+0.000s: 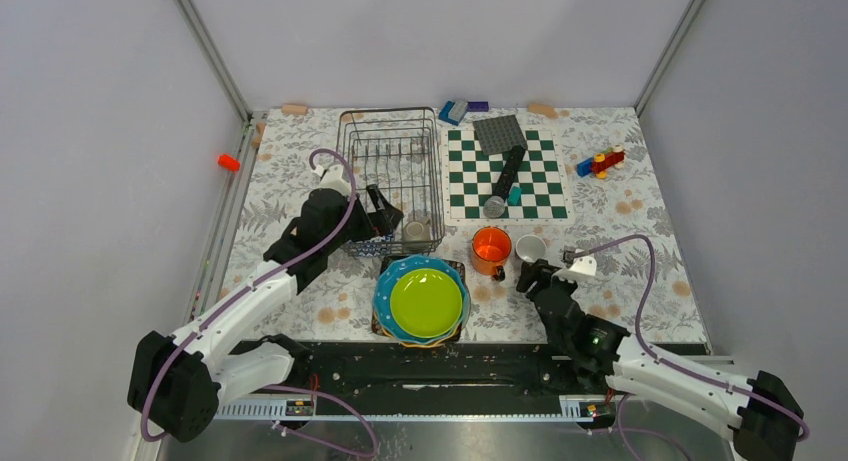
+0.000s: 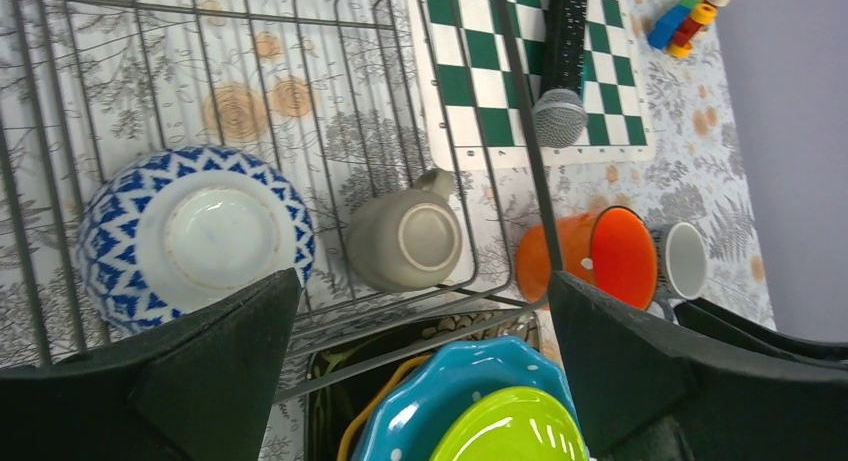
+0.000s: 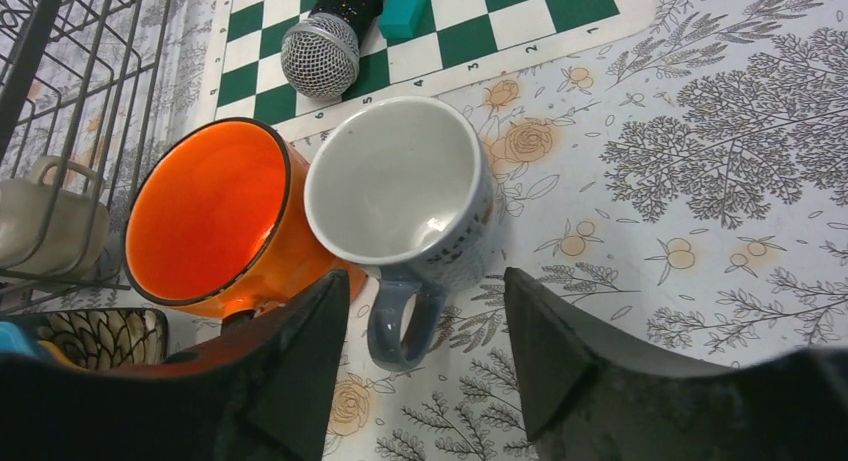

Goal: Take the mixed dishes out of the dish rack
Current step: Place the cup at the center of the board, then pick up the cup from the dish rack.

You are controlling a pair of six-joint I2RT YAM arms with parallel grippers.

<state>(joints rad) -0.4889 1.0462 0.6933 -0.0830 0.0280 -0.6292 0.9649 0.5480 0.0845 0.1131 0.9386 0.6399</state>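
The wire dish rack (image 1: 390, 166) holds a blue-patterned bowl (image 2: 195, 236) and a small grey cup (image 2: 408, 241), both upside down. My left gripper (image 1: 385, 219) is open and empty, above the rack's near edge. In front of the rack a stack has a lime green plate (image 1: 427, 303) on a blue dotted plate (image 1: 400, 276), with an orange rim (image 2: 365, 416) and a dark patterned plate (image 2: 325, 381) below. The orange mug (image 1: 491, 247) and a grey cup (image 1: 530, 248) stand together. My right gripper (image 3: 425, 351) is open, just in front of that cup's handle (image 3: 395, 316).
The checkerboard mat (image 1: 505, 176) lies right of the rack, with a microphone (image 1: 503, 186), a teal block (image 1: 514, 194) and a grey studded plate (image 1: 499, 133) on it. Toy bricks (image 1: 600, 163) lie at the far right and more (image 1: 455, 111) behind the mat.
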